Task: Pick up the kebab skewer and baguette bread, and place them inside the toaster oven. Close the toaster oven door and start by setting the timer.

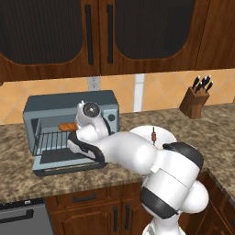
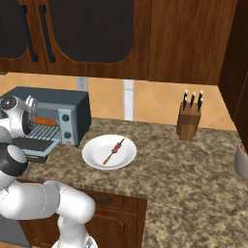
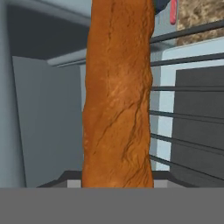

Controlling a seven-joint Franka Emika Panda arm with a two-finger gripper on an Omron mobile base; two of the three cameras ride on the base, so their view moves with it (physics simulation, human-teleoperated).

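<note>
The blue-grey toaster oven [image 1: 69,102] [image 2: 54,97] stands at the back left of the counter, its door [image 1: 62,168] [image 2: 33,153] folded down flat. My gripper [image 1: 74,125] [image 2: 35,121] reaches into the oven's mouth, shut on the baguette bread [image 1: 67,126] [image 2: 46,121] [image 3: 118,96]. The orange-brown loaf hangs just above the wire rack [image 1: 50,140] [image 3: 188,113]; in the hand view my fingertips show on both sides of it. The kebab skewer [image 1: 153,135] [image 2: 113,150] lies on a white plate [image 1: 140,132] [image 2: 92,156] right of the oven.
A wooden knife block [image 1: 195,102] [image 2: 189,121] stands at the back right of the granite counter. The oven's knob panel [image 2: 66,125] faces the front of the counter. A grey vessel [image 2: 241,162] sits at the far right edge. Dark wall cabinets hang overhead.
</note>
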